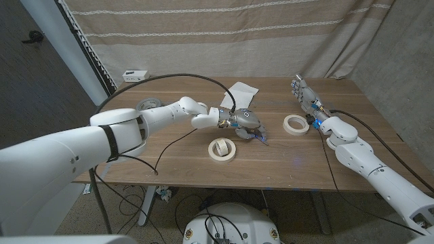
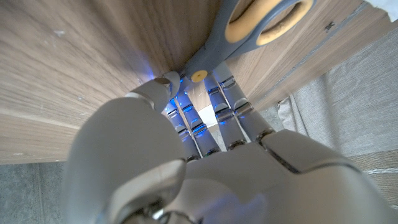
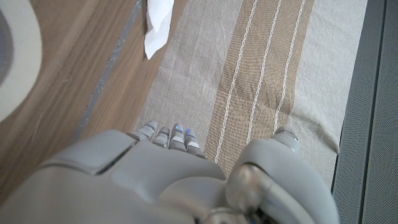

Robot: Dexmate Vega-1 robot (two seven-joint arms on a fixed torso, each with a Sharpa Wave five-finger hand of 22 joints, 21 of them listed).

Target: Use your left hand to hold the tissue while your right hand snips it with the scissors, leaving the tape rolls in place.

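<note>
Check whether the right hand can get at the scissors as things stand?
Probably not cleanly: the left hand is over the scissors, its fingers at their pivot. The right hand stands raised beyond a tape roll, holding nothing.

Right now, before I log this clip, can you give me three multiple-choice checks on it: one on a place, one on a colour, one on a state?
1. Where is the tissue?
A. On the table, beyond the left hand
B. Under the nearest tape roll
C. In the right hand

2. What colours is the scissors' handle?
A. Red and black
B. Grey and yellow
C. All green

3. How is the right hand?
A. Gripping the scissors
B. Pinching the tissue
C. Raised, fingers apart, holding nothing

Answers:
1 A: the tissue lies on the table past the left hand.
2 B: the left wrist view shows the scissors with a grey handle lined in yellow.
3 C: the right hand is up over the table's right side with nothing in it.
</note>
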